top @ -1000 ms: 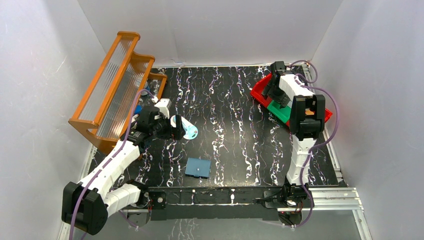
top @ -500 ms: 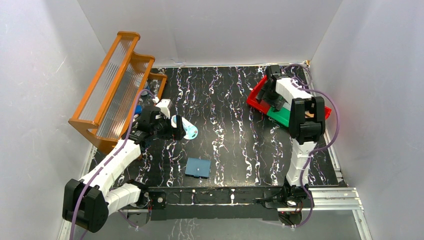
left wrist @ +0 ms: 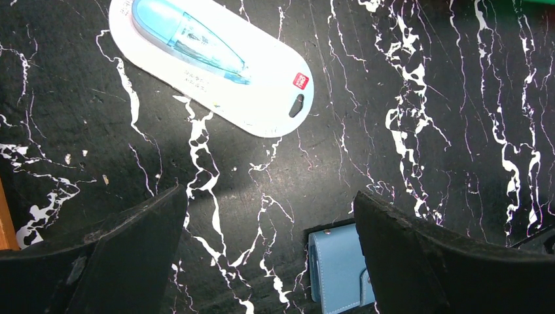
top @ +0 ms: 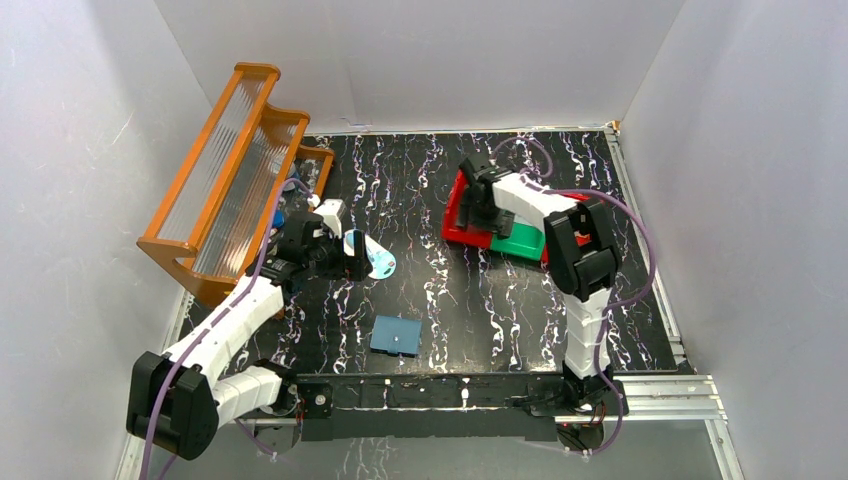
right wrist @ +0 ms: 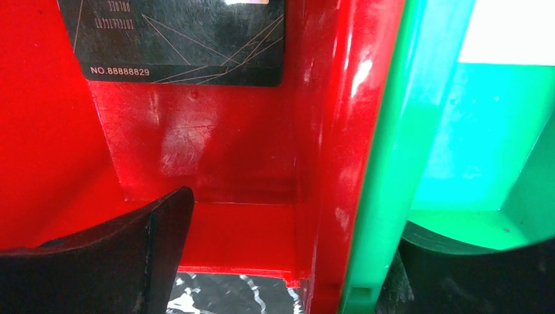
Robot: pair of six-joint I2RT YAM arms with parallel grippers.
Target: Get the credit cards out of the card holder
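Right end effector, jaws apart, straddles the wall between red bin and green bin; black card lies just ahead in the red one. Left end effector gapes empty, card holder beside one finger. Probably dragging the bins left; next calls for moving them further left.
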